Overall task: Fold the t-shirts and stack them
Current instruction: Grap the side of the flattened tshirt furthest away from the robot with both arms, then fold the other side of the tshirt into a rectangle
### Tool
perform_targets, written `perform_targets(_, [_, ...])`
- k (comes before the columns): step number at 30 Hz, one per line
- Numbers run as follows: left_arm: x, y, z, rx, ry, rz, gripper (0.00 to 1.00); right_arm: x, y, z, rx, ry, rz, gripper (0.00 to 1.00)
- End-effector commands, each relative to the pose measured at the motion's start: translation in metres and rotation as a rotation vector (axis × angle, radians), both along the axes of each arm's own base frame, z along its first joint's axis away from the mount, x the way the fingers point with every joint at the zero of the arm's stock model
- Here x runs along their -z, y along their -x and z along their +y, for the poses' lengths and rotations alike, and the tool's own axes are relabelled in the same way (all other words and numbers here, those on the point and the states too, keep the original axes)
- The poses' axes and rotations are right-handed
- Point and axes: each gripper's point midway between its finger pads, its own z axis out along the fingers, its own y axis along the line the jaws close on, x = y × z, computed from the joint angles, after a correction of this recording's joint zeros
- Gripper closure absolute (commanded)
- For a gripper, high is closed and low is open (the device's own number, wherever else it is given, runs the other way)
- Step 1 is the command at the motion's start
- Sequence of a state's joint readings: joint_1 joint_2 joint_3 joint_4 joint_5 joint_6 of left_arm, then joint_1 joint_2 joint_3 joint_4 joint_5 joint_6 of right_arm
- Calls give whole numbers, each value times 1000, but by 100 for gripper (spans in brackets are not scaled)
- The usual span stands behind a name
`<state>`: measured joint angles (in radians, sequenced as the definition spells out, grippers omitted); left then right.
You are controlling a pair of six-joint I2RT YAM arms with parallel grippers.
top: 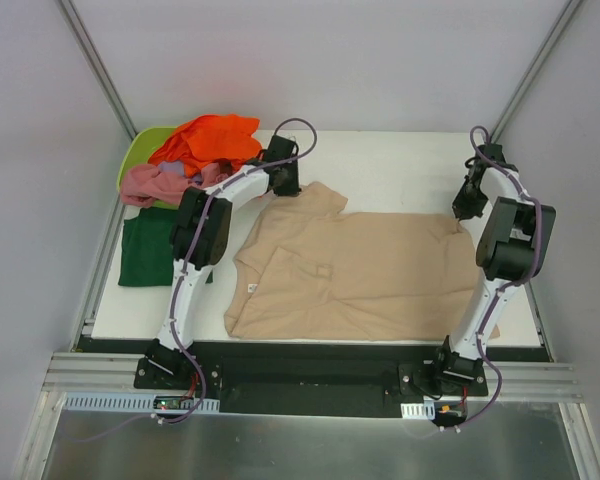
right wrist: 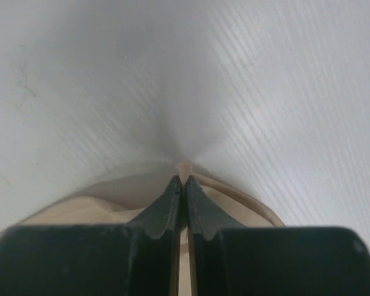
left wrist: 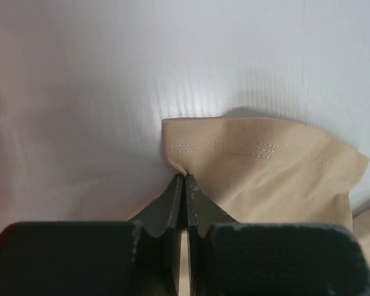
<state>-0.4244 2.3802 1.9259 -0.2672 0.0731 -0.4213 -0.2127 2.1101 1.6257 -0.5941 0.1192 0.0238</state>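
A beige t-shirt (top: 350, 270) lies spread across the middle of the white table. My left gripper (top: 285, 183) is shut on its far left corner, a stitched hem edge (left wrist: 234, 148) in the left wrist view (left wrist: 185, 177). My right gripper (top: 467, 207) is shut on the shirt's far right corner; a nub of beige cloth (right wrist: 184, 168) pokes out between the tips (right wrist: 184, 180). A dark green t-shirt (top: 152, 250) lies folded at the left. An orange t-shirt (top: 212, 140) and a pink t-shirt (top: 158, 182) are heaped at the back left.
A lime-green tub (top: 140, 152) sits under the orange and pink heap at the back left corner. The white table (top: 400, 165) ends at a black rail near the arm bases. Grey walls close in both sides.
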Motion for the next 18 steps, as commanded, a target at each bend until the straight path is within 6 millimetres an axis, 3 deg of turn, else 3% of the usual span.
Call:
perform_targets(1, [-56,19,-28,128,46,-149,100,-50,1,10,-37,-35,-125,94])
perform_targets(8, [-82,64,-31,160,115,-237,100,-55,32,24,-48,-64,-144,94])
perform_targets(11, [-81,90,-27,167,113,-248,100,-56,43,35,-62,-104,-170,94])
perform_targets(18, [-81,133,-14,145,102,-244,100,-60,72,36,-47,-74,-195,94])
